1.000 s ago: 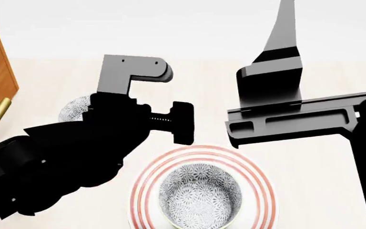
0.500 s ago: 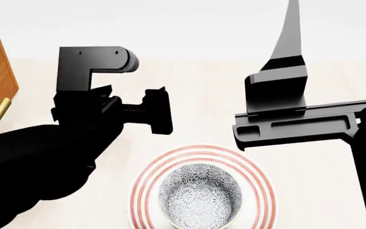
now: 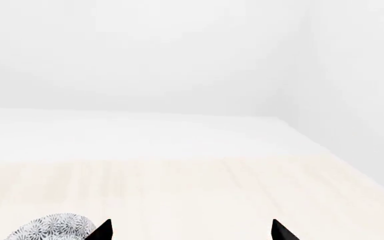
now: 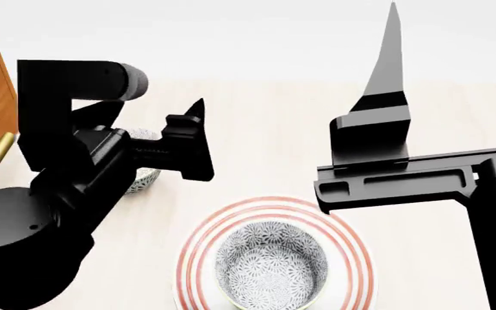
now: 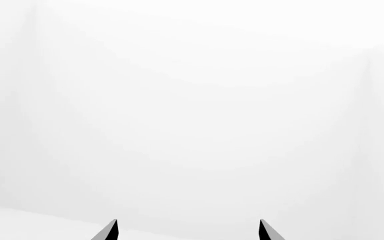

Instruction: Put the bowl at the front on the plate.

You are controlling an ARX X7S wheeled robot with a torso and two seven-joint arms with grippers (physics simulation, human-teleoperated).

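White with grey-blue flowers, the bowl (image 4: 271, 266) sits upright at the middle of the plate (image 4: 356, 253), mouth facing up; being round, it has no long axis. The red-ringed plate lies flat on the pale wooden worktop (image 4: 265, 129). A second patterned bowl (image 4: 142, 177) stands to its left, partly hidden behind the left end effector (image 4: 157, 145). The left end effector's fingertips (image 3: 105, 230) stand well apart, holding nothing. The right end effector (image 5: 187, 231) is likewise spread wide and empty, raised above the worktop.

No legible txt or labels anywhere.
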